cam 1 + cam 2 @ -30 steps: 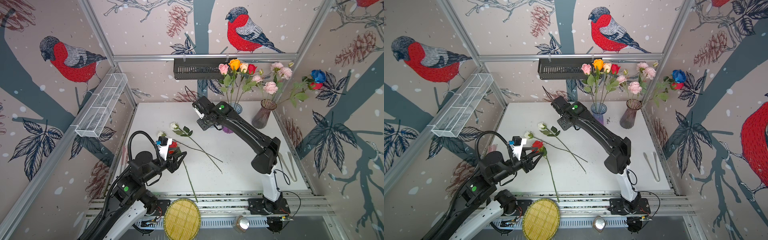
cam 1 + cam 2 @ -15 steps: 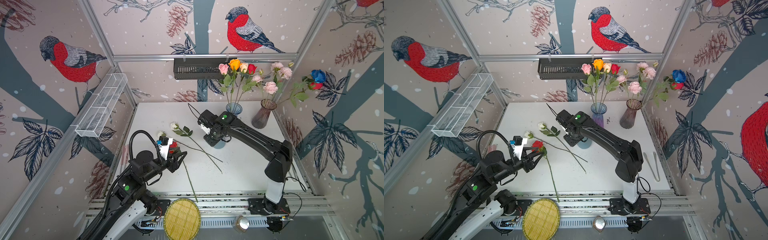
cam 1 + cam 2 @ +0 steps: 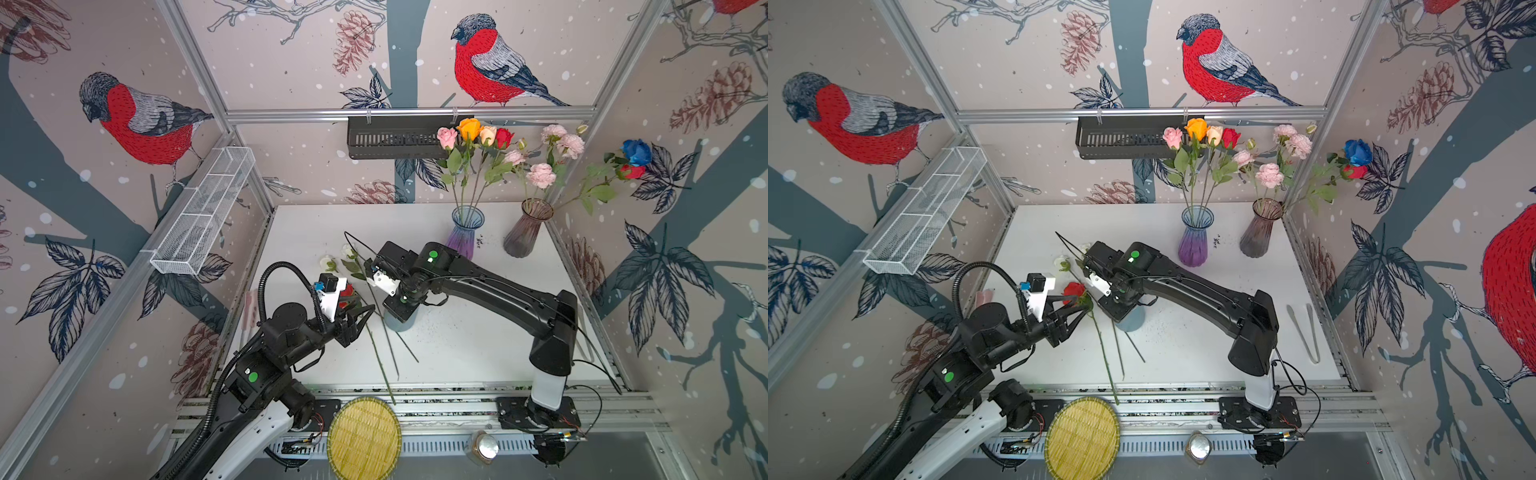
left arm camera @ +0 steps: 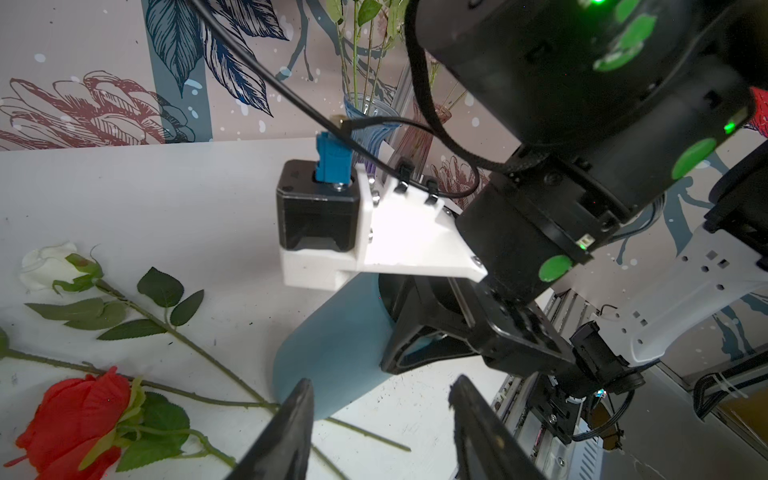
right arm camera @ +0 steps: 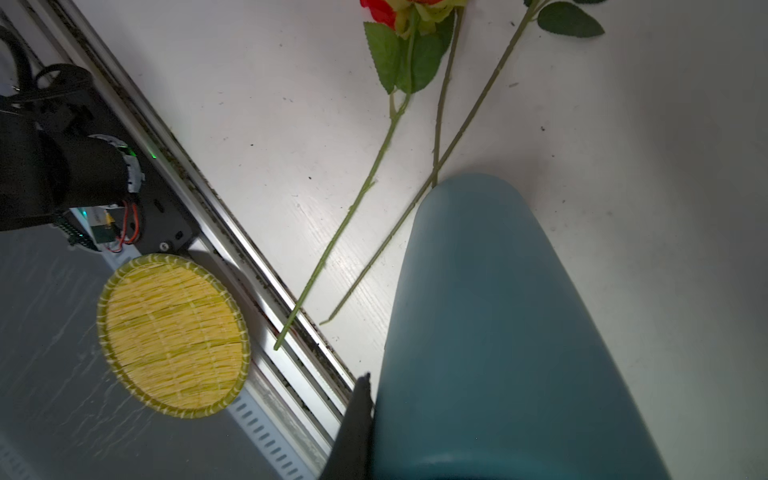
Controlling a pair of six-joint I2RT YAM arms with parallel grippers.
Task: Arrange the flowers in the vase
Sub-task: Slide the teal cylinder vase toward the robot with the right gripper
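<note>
Delivery of the teal vase (image 3: 400, 325) to mid-table.
Top views: right gripper (image 3: 399, 309), clamped on the vase rim, has carried it forward from the back; red rose (image 3: 1074, 289) and white roses (image 3: 327, 262) lie at its 10 o'clock. Left wrist: left gripper (image 4: 380, 386) half-spread, empty, facing the vase. Right wrist: stems (image 5: 374, 166) run just beside it; the vase must be set down clear of them before insertion can begin.

Table (image 3: 478, 353) carries loose roses (image 3: 1074, 289), vases (image 3: 464, 239), tongs (image 3: 1304, 332).
</note>
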